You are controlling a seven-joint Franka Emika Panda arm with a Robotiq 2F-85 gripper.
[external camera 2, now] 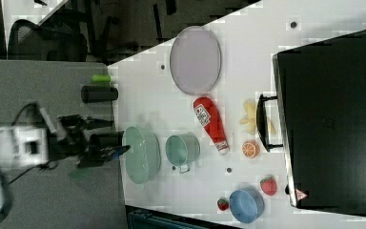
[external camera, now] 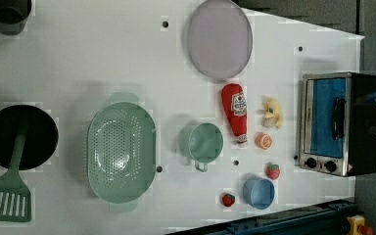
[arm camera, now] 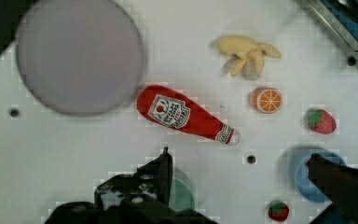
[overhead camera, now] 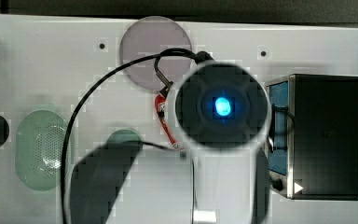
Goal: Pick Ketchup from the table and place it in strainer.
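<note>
The Ketchup [arm camera: 182, 114] is a slim red bottle with a whitish cap end, lying flat on the white table; it also shows as Ketchup [external camera: 235, 113] and Ketchup [external camera 2: 211, 123]. My gripper [arm camera: 244, 170] hangs above the table, open wide with nothing between its fingers [arm camera: 165, 172], and the bottle lies far below the fingertips. In the top view my wrist [overhead camera: 221, 107] covers most of the bottle. The strainer [external camera: 121, 152], a pale mint-green perforated oval basket, stands empty beyond a green cup from the bottle; it is also seen as strainer [overhead camera: 39, 149] and strainer [external camera 2: 142, 155].
A lilac plate [external camera: 219, 39] lies by the bottle's base. A green cup [external camera: 204, 143] stands between bottle and strainer. A banana [external camera: 271, 112], an orange slice [external camera: 263, 140], strawberries [external camera: 273, 171], a blue cup [external camera: 258, 192] and a toaster oven [external camera: 340, 122] are near. A black pan [external camera: 22, 137] and a green spatula [external camera: 7, 196] lie beyond the strainer.
</note>
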